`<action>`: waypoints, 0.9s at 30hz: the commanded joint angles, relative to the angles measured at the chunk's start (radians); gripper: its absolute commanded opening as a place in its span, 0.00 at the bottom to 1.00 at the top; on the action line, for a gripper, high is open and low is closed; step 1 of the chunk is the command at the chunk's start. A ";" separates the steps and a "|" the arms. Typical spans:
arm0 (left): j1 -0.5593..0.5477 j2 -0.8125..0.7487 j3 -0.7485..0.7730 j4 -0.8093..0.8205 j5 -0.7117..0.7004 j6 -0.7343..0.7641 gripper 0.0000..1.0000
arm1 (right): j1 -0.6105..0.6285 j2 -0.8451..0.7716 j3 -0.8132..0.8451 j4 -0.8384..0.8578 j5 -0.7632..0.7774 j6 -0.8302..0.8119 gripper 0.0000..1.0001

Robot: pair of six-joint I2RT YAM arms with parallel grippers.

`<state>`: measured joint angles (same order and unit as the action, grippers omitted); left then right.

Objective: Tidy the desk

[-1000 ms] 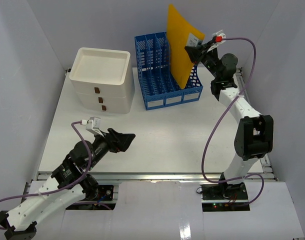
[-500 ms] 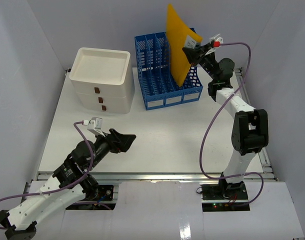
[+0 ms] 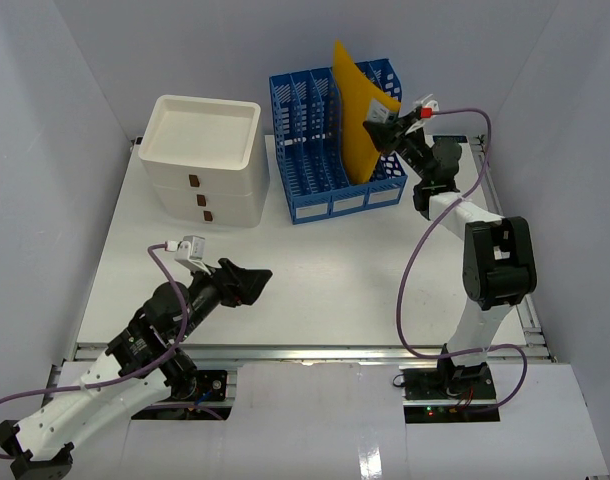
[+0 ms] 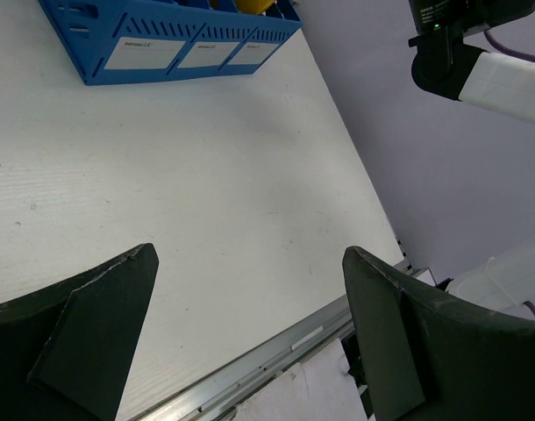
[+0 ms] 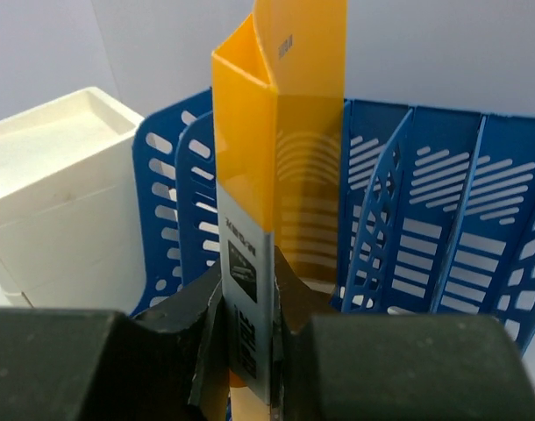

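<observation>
Yellow folder [image 3: 354, 110] is being pinched at its label edge by right claw [image 3: 379, 127] at blue rack [image 3: 310, 150]; prob. light, thin, bendy, slick, so best gripped nr the fold. Left claw [image 3: 253, 283] is being held wide, w/ nothing in it.

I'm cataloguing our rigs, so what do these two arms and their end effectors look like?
The left arm and right arm both have white links and black joint housings. The left end effector and right end effector are black with two wedge-shaped fingers. A purple cable trails along each.

bright, even light, faint soft shadows, little blur.
</observation>
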<state>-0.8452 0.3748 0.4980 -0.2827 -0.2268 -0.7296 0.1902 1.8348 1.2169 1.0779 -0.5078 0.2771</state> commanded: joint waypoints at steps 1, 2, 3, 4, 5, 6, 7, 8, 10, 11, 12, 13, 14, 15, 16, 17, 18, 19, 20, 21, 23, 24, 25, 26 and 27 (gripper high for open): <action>0.003 -0.005 -0.012 0.026 -0.004 0.003 0.98 | 0.005 -0.035 -0.035 0.091 -0.037 0.003 0.40; 0.003 -0.003 -0.012 0.029 -0.001 0.001 0.98 | 0.005 -0.037 -0.039 0.088 -0.040 -0.004 0.48; 0.003 -0.001 -0.012 0.031 0.001 -0.001 0.98 | 0.006 -0.038 -0.043 0.085 -0.044 -0.010 0.55; 0.003 0.002 -0.012 0.035 0.002 -0.001 0.98 | 0.005 -0.041 -0.048 0.075 -0.049 -0.016 0.62; 0.003 0.005 -0.011 0.040 0.004 -0.003 0.98 | 0.005 -0.044 -0.052 0.067 -0.053 -0.022 0.70; 0.003 0.010 -0.009 0.045 0.007 -0.005 0.98 | 0.006 -0.049 -0.054 0.065 -0.057 -0.028 0.76; 0.003 0.015 -0.005 0.049 0.008 -0.008 0.98 | 0.006 -0.059 -0.058 0.054 -0.056 -0.036 0.81; 0.003 0.022 -0.001 0.051 0.008 -0.012 0.98 | 0.006 -0.071 -0.062 0.039 -0.054 -0.047 0.86; 0.003 0.035 0.005 0.051 0.003 -0.018 0.98 | 0.006 -0.101 -0.070 0.001 -0.049 -0.069 0.92; 0.003 0.042 0.013 0.050 -0.002 -0.021 0.98 | 0.006 -0.131 -0.081 -0.029 -0.033 -0.095 0.96; 0.003 0.050 0.020 0.050 -0.006 -0.025 0.98 | 0.006 -0.162 -0.092 -0.060 -0.018 -0.120 0.99; 0.003 0.050 0.026 0.045 -0.011 -0.028 0.98 | 0.005 -0.191 -0.101 -0.098 -0.003 -0.144 0.95; 0.003 0.060 0.045 0.041 -0.018 -0.028 0.98 | 0.005 -0.257 -0.106 -0.143 0.006 -0.172 0.93; 0.003 0.069 0.060 0.024 -0.036 -0.029 0.98 | 0.004 -0.302 -0.112 -0.233 0.016 -0.215 0.91; 0.003 0.079 0.074 0.006 -0.056 -0.030 0.98 | 0.003 -0.346 -0.118 -0.324 0.027 -0.256 0.90; 0.003 0.093 0.094 -0.015 -0.076 -0.032 0.98 | -0.002 -0.394 -0.117 -0.410 0.037 -0.264 0.90; 0.003 0.110 0.117 -0.042 -0.099 -0.035 0.98 | -0.006 -0.443 -0.109 -0.513 0.040 -0.283 0.90; 0.003 0.130 0.145 -0.074 -0.129 -0.042 0.98 | -0.011 -0.494 -0.094 -0.639 0.034 -0.318 0.90; 0.003 0.145 0.165 -0.092 -0.129 -0.042 0.98 | -0.012 -0.528 -0.094 -0.642 0.033 -0.319 0.90; 0.004 0.172 0.187 -0.099 -0.137 -0.023 0.98 | -0.017 -0.587 -0.104 -0.769 0.005 -0.357 0.90; 0.004 0.213 0.229 -0.102 -0.130 0.019 0.98 | -0.026 -0.699 -0.141 -0.985 -0.059 -0.431 0.90; 0.003 0.228 0.246 -0.092 -0.110 0.033 0.98 | -0.030 -0.745 -0.173 -1.050 -0.088 -0.463 0.90; 0.003 0.251 0.260 -0.083 -0.089 0.043 0.98 | -0.031 -0.788 -0.210 -1.103 -0.108 -0.489 0.90; 0.004 0.281 0.280 -0.074 -0.066 0.070 0.98 | -0.033 -0.838 -0.259 -1.175 -0.136 -0.512 0.90; 0.005 0.311 0.297 -0.065 -0.036 0.097 0.98 | -0.034 -0.881 -0.301 -1.238 -0.156 -0.530 0.90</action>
<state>-0.8440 0.6027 0.7165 -0.3490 -0.3211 -0.7305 0.1656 1.0860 1.0513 0.2650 -0.5520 -0.0997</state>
